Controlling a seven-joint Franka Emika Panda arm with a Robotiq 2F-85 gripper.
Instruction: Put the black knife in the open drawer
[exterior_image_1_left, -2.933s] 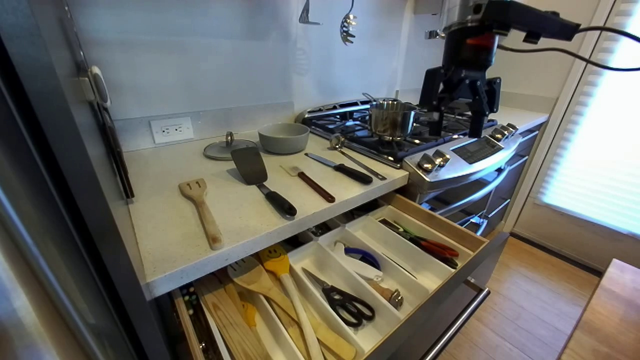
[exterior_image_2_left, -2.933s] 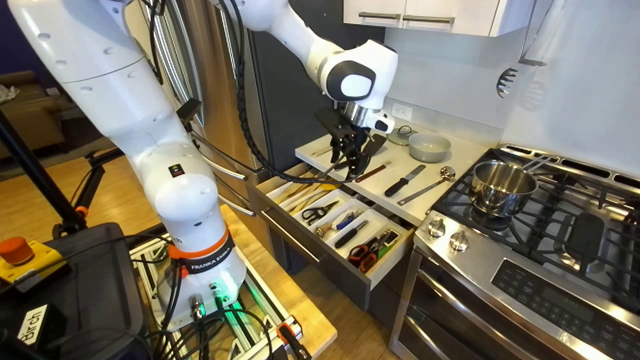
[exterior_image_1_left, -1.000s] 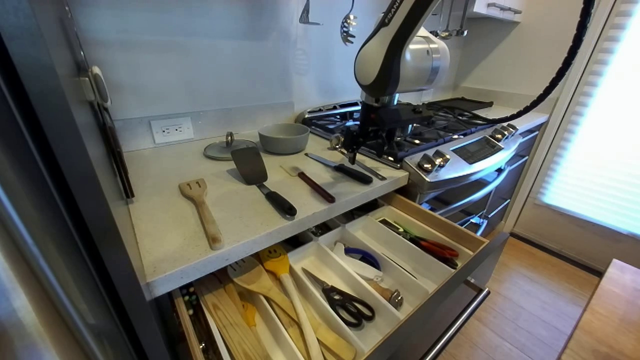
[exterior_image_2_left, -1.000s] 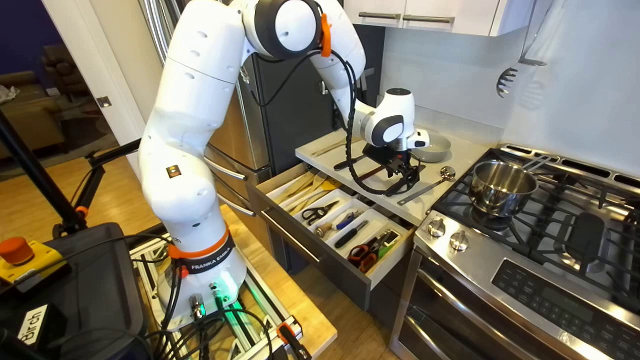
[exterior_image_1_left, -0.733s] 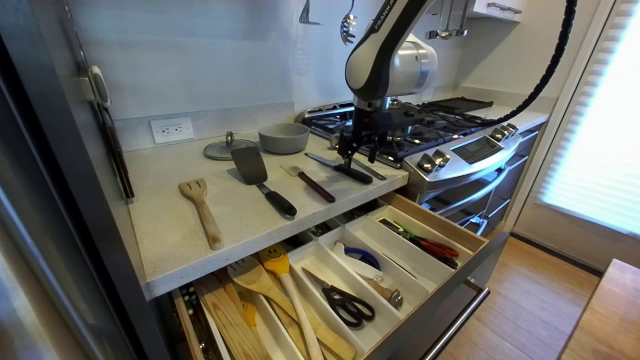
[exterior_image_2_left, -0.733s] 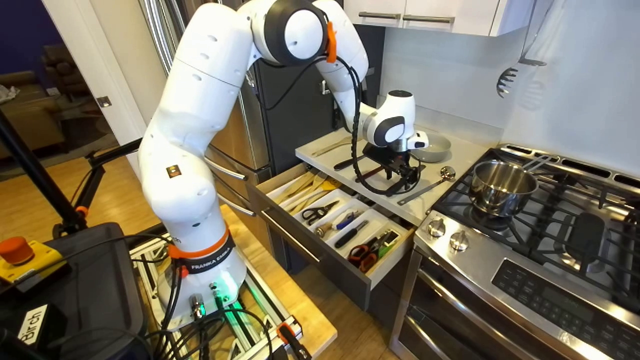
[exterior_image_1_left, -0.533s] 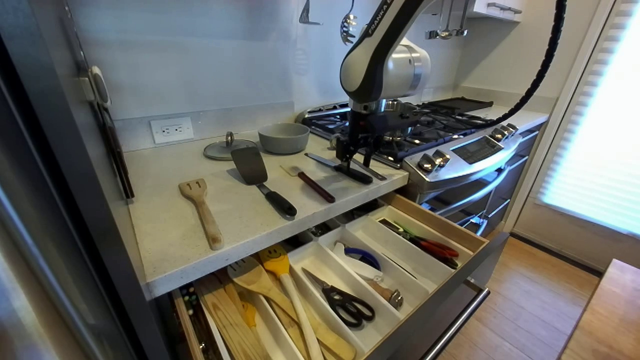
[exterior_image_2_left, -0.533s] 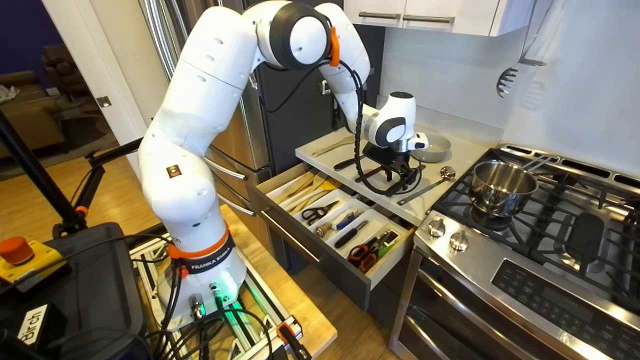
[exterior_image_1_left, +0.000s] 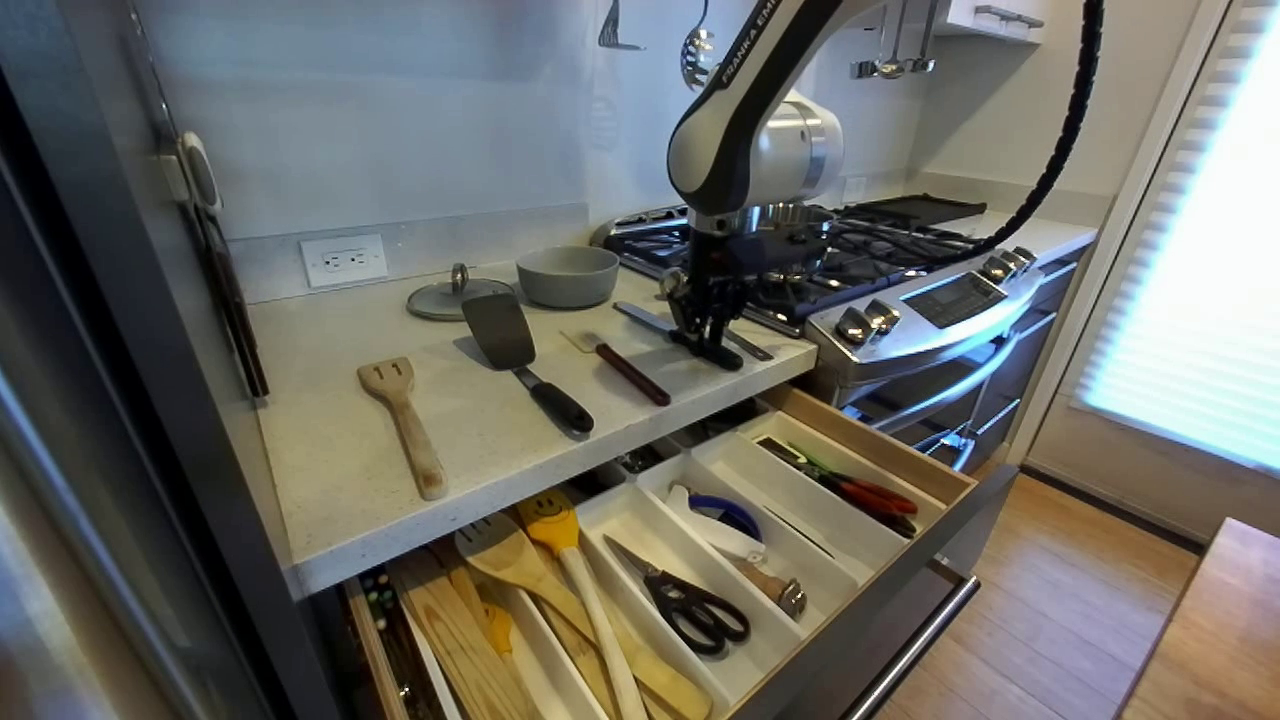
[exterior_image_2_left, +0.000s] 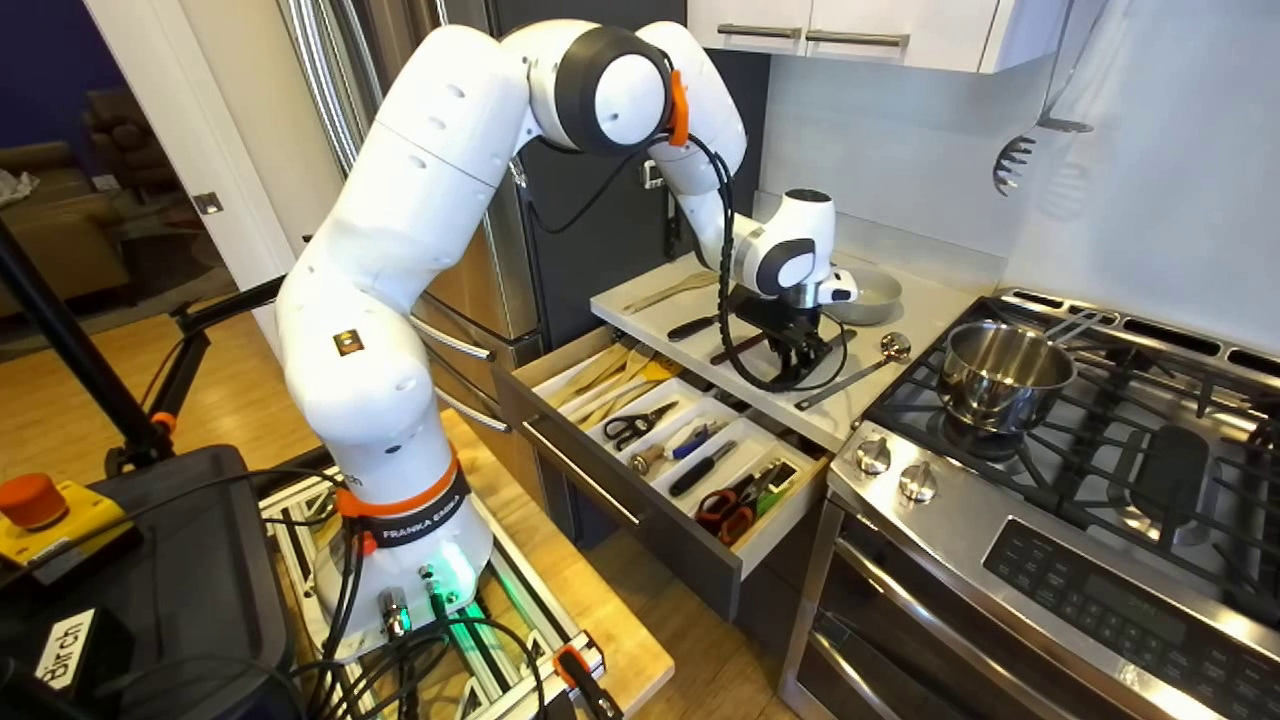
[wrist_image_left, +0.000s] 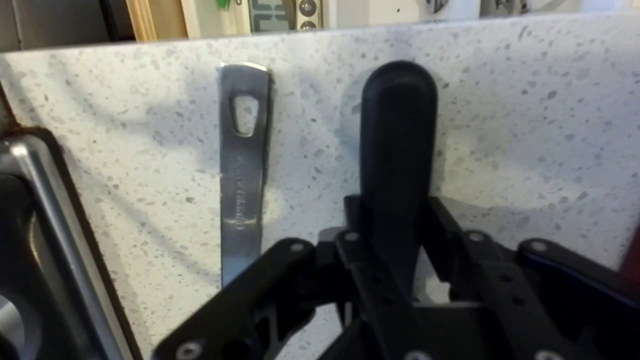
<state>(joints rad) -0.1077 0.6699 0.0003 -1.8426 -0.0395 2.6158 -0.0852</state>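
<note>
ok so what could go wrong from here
The jaws are still closing on the knife by its handle, so the free blade might tip or twist on lifting. They could also nudge the ladle lying beside it. Let go crooked, it could land on the scissors in the drawer.

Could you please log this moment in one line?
gripper: closing on black knife | knife: on counter, not yet lifted | ladle: lying alongside | open drawer: knife not yet inside
</note>
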